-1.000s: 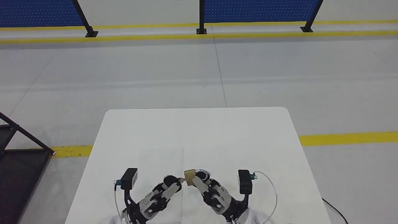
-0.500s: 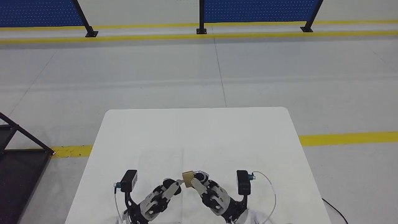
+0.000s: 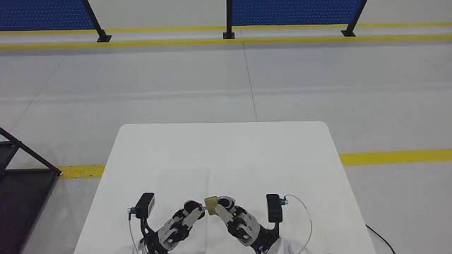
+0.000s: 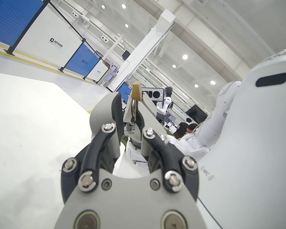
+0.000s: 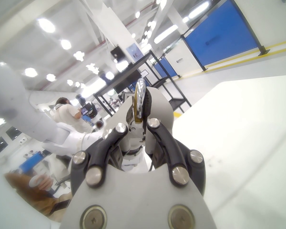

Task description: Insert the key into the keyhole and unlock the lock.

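Bottom centre of top view: right claw point(image 3: 224, 206) clamped on brass lock point(image 3: 210, 202). Left claw point(image 3: 195, 209) part open, meeting the lock. Both above white table point(image 3: 219, 155).

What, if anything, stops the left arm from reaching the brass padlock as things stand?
Likely nothing, so yes: the left end effector, part open, is right at the brass padlock in the right end effector.
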Action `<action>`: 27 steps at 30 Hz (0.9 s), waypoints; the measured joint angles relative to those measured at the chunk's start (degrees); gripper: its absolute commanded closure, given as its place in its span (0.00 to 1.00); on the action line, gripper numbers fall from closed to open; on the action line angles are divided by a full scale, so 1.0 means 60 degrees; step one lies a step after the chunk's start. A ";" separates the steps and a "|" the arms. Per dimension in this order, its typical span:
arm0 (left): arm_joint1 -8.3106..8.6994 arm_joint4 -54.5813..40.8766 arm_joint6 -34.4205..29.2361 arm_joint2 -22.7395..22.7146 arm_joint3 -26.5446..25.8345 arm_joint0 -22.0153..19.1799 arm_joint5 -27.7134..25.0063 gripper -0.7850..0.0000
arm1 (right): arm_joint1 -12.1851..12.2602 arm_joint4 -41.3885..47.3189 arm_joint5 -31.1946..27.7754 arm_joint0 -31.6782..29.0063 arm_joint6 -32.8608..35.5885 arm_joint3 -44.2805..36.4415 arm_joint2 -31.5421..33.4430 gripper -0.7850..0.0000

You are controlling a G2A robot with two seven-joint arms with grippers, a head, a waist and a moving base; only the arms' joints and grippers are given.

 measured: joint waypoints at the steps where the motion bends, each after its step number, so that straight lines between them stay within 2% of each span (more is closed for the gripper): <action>1: 0.0013 0.0021 0.0031 0.0022 0.0000 -0.0009 0.0000 0.89 | 0.0002 -0.0003 0.0001 0.0000 0.0005 -0.0002 -0.0002 1.00; 6: 0.0076 0.0126 0.0157 0.0145 0.0048 -0.0077 0.0000 1.00 | 0.0011 -0.0002 0.0005 -0.0006 0.0006 -0.0011 -0.0006 1.00; 27: 0.0162 0.1289 0.1126 0.0209 0.0286 -0.0229 0.0000 1.00 | 0.0058 -0.0127 0.0133 -0.0006 0.0294 -0.0077 -0.0097 1.00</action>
